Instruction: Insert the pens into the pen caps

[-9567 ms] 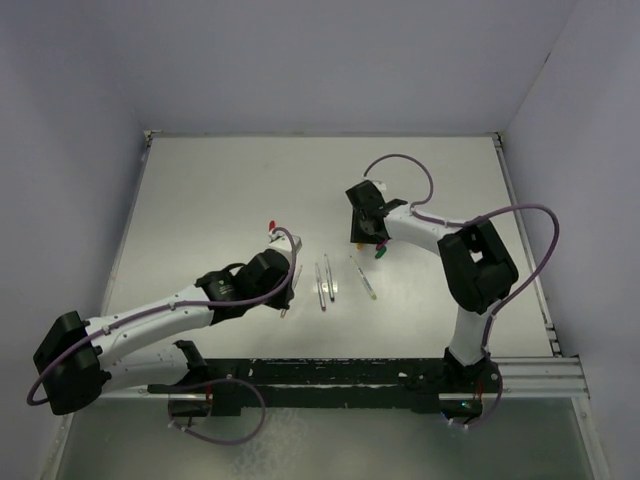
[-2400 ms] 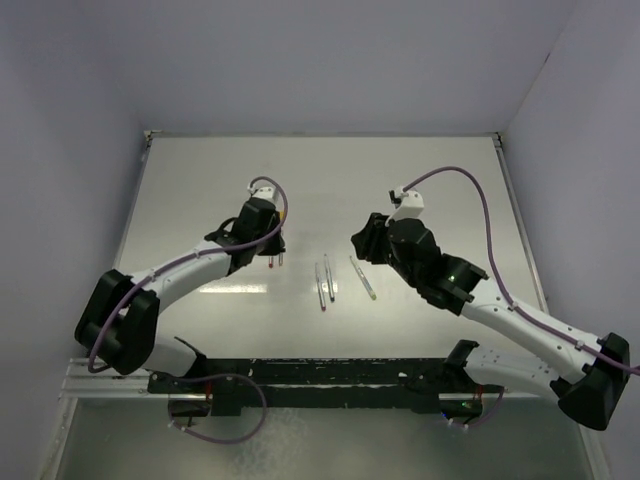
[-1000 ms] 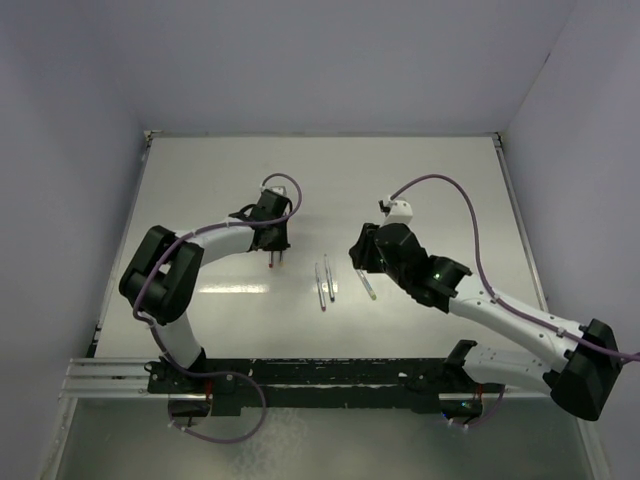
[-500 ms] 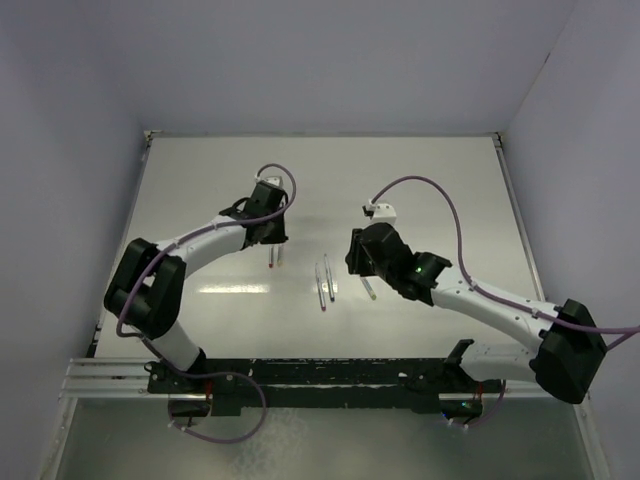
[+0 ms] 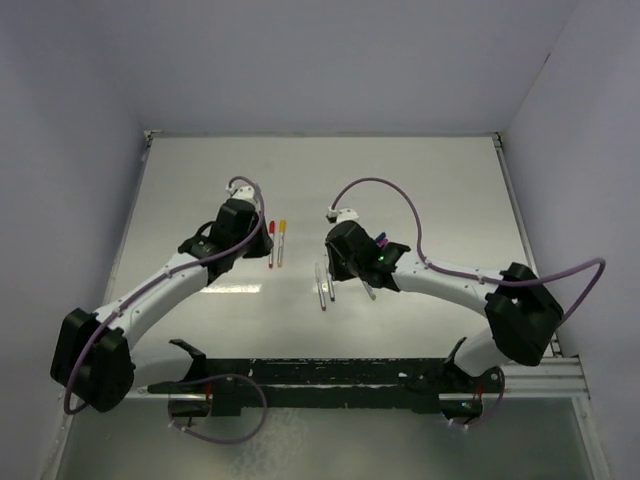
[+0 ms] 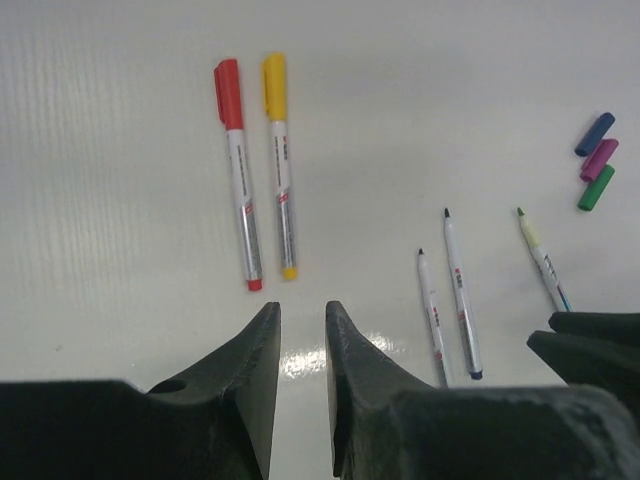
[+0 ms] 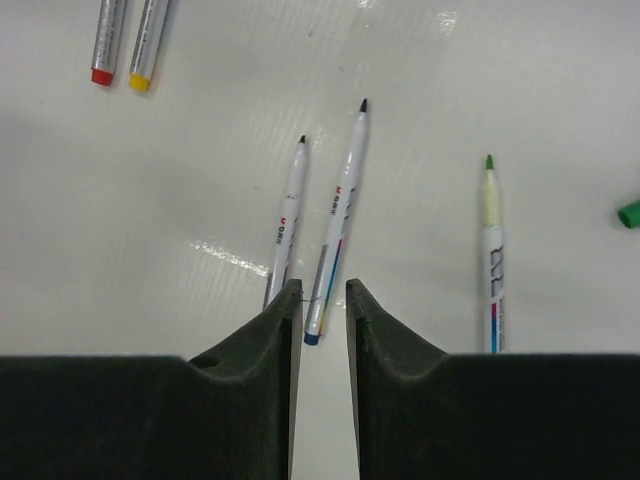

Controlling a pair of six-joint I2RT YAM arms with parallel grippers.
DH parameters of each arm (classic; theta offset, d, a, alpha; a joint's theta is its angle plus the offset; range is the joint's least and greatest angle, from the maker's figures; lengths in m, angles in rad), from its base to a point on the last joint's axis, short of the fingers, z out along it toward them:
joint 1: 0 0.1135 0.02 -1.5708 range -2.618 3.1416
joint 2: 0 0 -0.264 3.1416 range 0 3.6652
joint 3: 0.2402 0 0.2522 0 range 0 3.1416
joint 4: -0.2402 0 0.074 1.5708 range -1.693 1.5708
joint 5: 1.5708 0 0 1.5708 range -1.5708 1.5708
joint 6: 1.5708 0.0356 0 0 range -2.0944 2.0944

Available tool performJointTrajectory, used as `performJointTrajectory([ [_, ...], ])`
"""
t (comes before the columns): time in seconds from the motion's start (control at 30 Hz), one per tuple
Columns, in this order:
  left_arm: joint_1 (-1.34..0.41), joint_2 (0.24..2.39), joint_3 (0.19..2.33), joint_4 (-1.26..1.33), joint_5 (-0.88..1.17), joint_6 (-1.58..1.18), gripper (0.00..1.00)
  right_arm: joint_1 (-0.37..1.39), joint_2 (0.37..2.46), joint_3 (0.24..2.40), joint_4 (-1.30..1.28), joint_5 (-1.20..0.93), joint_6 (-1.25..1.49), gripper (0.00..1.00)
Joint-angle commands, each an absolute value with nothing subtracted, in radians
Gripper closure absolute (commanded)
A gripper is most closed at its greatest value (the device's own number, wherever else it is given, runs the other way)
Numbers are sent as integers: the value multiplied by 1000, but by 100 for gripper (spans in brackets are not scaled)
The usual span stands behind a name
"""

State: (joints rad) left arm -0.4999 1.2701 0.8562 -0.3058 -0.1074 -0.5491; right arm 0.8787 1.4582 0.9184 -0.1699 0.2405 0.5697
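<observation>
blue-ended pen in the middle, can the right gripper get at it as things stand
Probably yes. The right gripper is right over the pen, jaws slightly apart astride its blue end, with nothing lying on it. The neighbouring pen lies close by one finger and might get nudged.

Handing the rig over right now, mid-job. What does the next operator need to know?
Left gripper: slightly open, empty, pointing toward the capped pair.
Right gripper: slightly open, empty, over the near end of the blue-ended pen.
Done: red-capped pen and yellow-capped pen lie side by side.
Left: blue-ended pen, neighbouring pen and green-tipped pen are uncapped; blue cap, purple cap and green cap lie loose together.
</observation>
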Motion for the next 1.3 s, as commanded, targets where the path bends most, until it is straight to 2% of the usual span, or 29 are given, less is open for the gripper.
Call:
performJointTrajectory([
  [0.0, -503, 1128, 757, -331, -99, -574, 72, 924, 1546, 1029, -158, 231, 527, 75],
  [0.4, -522, 902, 601, -370, 0, -598, 71, 936, 1704, 1144, -192, 243, 554, 78],
  [0.8, -717, 941, 615, -366, -93, -667, 71, 936, 1781, 1151, -214, 225, 559, 73],
  [1.27, -751, 931, 602, -344, -75, -685, 70, 935, 1841, 1153, -221, 225, 574, 74],
])
